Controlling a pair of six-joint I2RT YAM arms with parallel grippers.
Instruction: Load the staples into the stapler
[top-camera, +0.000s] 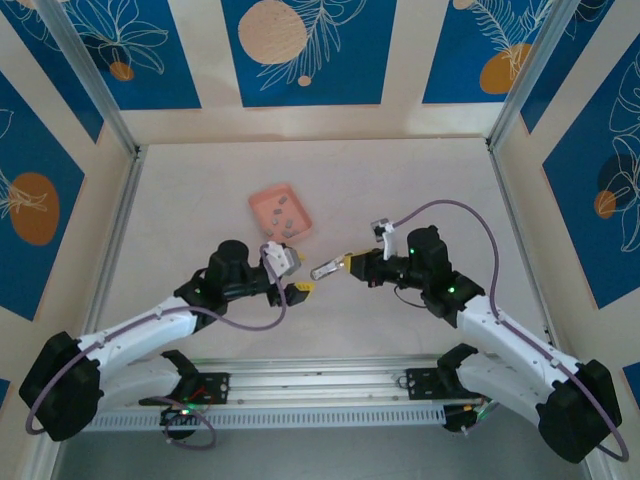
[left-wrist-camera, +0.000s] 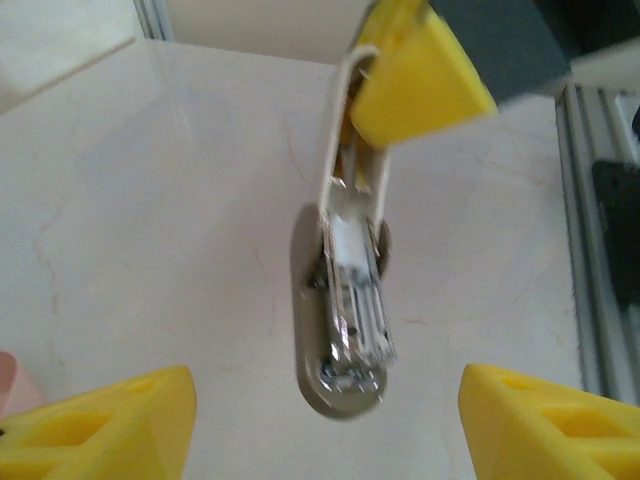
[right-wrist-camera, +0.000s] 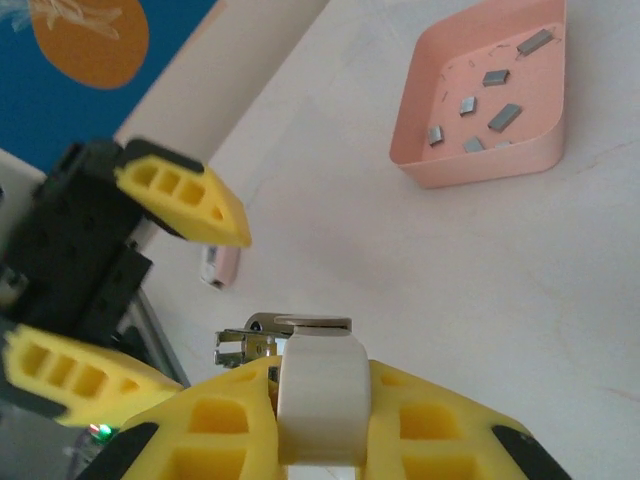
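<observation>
The right claw hides the stapler rear; tray corner cropped.

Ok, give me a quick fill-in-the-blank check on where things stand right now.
The right gripper is shut on the ____.
The jaws of the left gripper stand ____.
The staples lie in the pink ____.
Missing: stapler; open; tray.

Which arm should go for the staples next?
Left: the left gripper is open and empty, with the tray of staples just beyond it; the right gripper is shut on the stapler.
</observation>
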